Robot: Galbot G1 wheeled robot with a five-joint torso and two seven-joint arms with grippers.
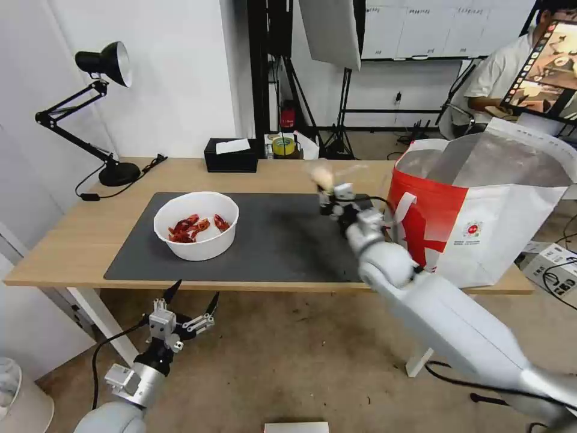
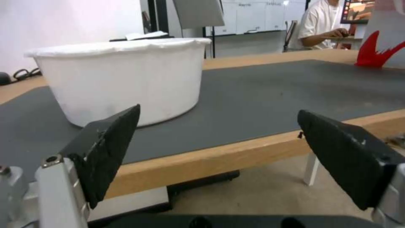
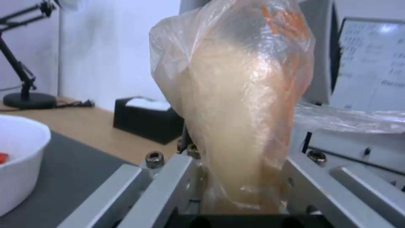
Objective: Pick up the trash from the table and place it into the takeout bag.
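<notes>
Right of centre in the head view, my right gripper (image 1: 329,191) is raised above the dark grey mat (image 1: 276,240), clamped on the small clear bag (image 3: 236,104), whose pale contents bulge up between the metal finger frames in the right wrist view. Just right of it stands the takeout bag (image 1: 481,222), mouth open and foil lining showing, at the right end of the table (image 1: 72,240). On the mat's left part sits the white bowl (image 1: 196,225) of red crayfish shells. At lower left, below the table's front edge, my left gripper (image 1: 192,294) hangs with its black fingers (image 2: 110,142) spread wide, holding nothing.
</notes>
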